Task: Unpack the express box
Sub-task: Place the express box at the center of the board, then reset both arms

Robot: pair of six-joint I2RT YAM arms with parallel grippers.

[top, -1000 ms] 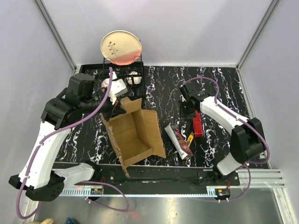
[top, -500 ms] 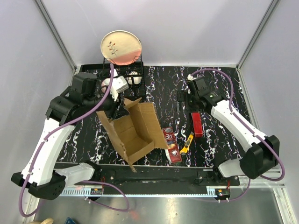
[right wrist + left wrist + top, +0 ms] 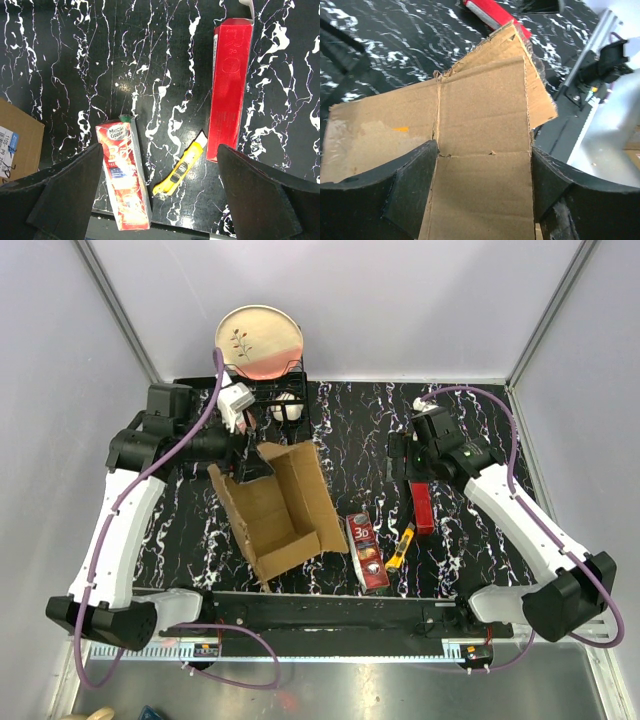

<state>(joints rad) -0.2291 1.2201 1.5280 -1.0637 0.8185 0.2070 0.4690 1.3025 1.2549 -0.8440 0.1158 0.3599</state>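
We log two arms in the top view: left arm at 9 o'clock, right arm at 3 o'clock. Both have glossy white link shells and chunky black joint housings. The left base at 7 o'clock and the right base at 5 o'clock are black. We see a purple cable along each arm. The left gripper and right gripper have broad, matte black fingers with scuffed edges.

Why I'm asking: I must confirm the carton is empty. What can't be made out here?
- Top view: part of the express box interior, hidden under its raised far flap; leftovers can't be ruled out.
- Left wrist view: the box's lower part, cut off by the frame edge and fingers of the left claw.
- Top view: white items in the dish rack, partly behind the left arm.
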